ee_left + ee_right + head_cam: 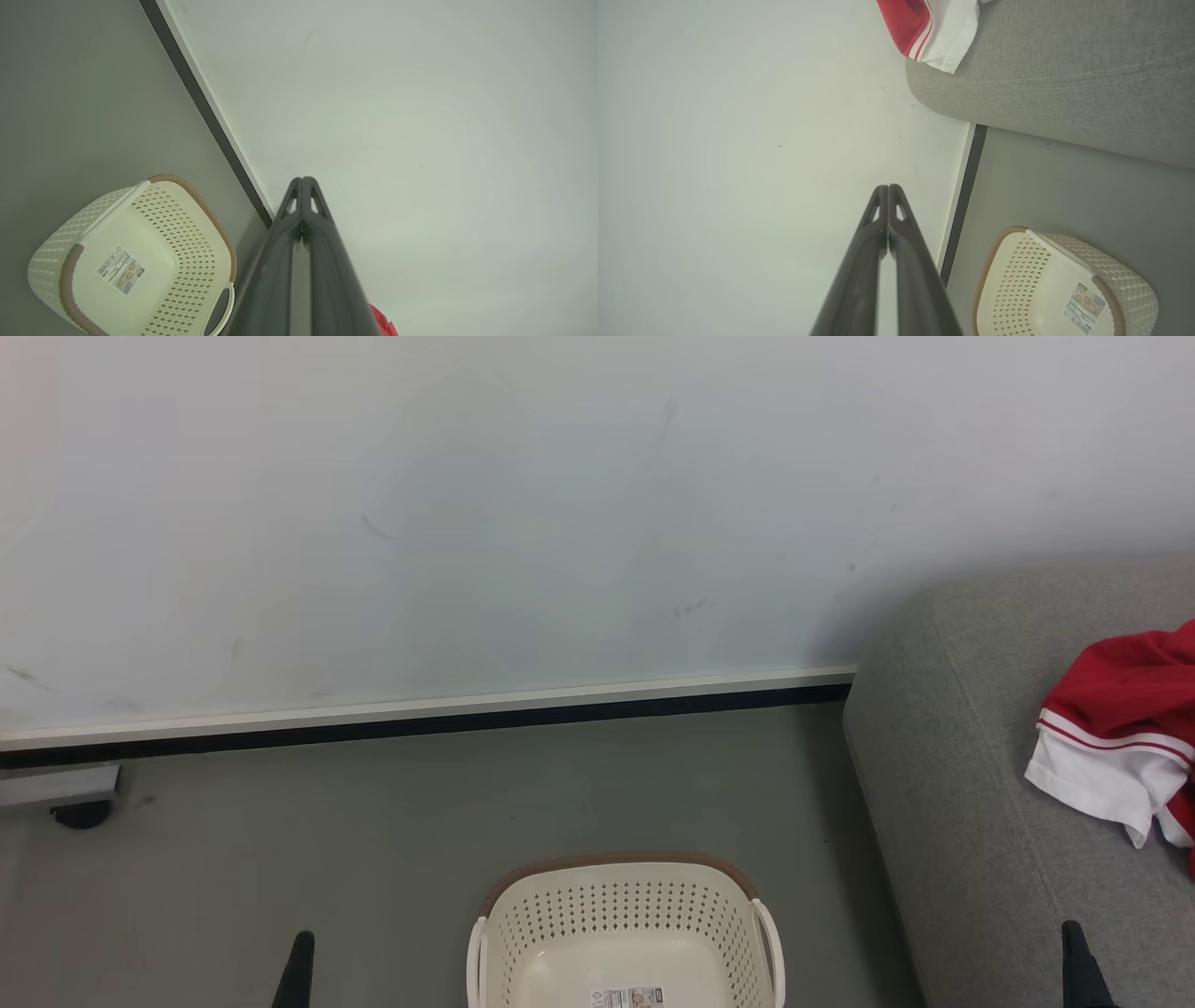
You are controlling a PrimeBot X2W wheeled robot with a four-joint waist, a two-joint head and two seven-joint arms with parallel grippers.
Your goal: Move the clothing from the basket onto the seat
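Note:
The cream basket stands on the floor at the bottom centre of the head view, holding nothing but its label sticker. It appears again in both wrist views. Red clothing with white trim lies on the grey seat at the right, and it is also seen from the right wrist. My left gripper is shut, holding nothing, left of the basket. My right gripper is shut and holds nothing, over the seat's near part.
A pale wall with a dark baseboard runs behind the basket. A small dark caster under a grey frame sits at the far left by the wall. Grey floor surrounds the basket.

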